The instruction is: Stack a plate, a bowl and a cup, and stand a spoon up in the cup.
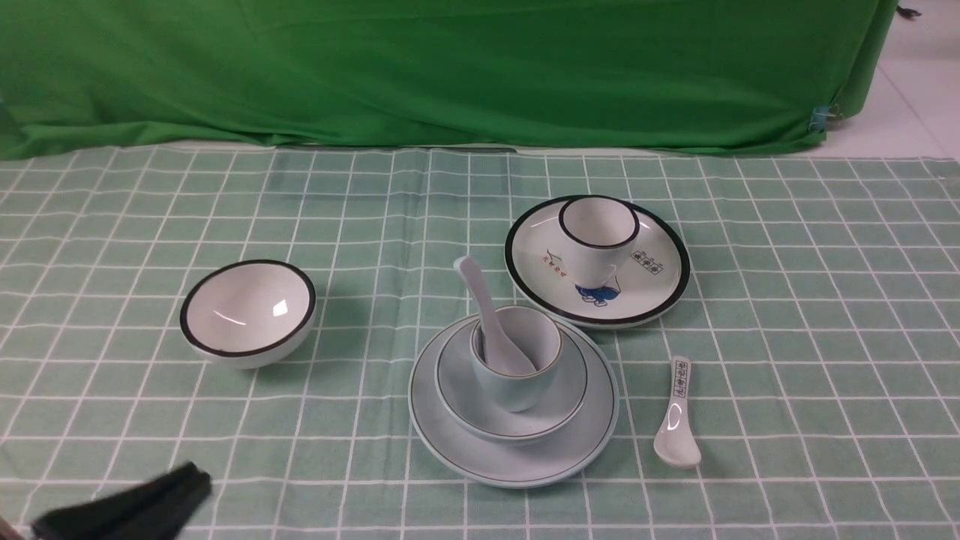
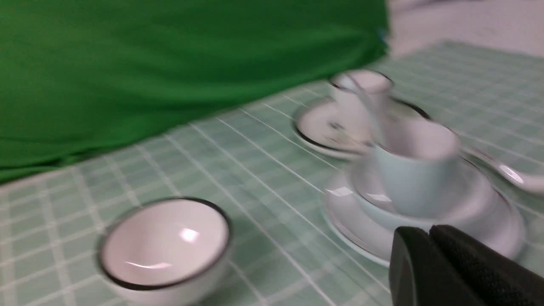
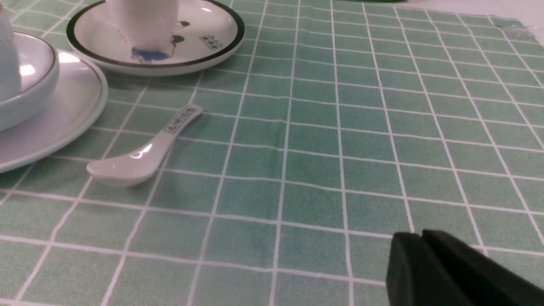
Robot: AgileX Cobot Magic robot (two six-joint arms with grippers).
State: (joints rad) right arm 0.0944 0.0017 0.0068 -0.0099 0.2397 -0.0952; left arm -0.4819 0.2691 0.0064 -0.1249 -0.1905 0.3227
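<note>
Raised well above the near left corner of the worktop (image 1: 787, 315), the left fingers (image 1: 196, 480) are pressed tight together and hold nothing. They touch no dish. The right fingers (image 3: 418, 242) show only in the right wrist view. Just a thin line shows between them, so they look closed, and they hold nothing. They hang over bare green checked cloth.

The plate (image 1: 517, 461) lies near the middle of the worktop. The bowl (image 1: 457, 382) sits on the plate. The cup (image 1: 516, 379) stands in the bowl. The spoon (image 1: 484, 311) stands in the cup, with its handle sticking up and leaning back to the left.

A white bowl with a black rim (image 1: 248, 313) sits to the left, well apart from the stack. A white plate with a black rim (image 1: 652, 281) and pictures lies behind the stack to the right, close to it. A white cup with a black rim (image 1: 598, 240) stands on that plate. A short white spoon (image 1: 676, 420) with print on its handle lies flat just right of the stack. A green cloth (image 1: 450, 67) hangs at the back. Nothing lies between the fingers and the stack.
</note>
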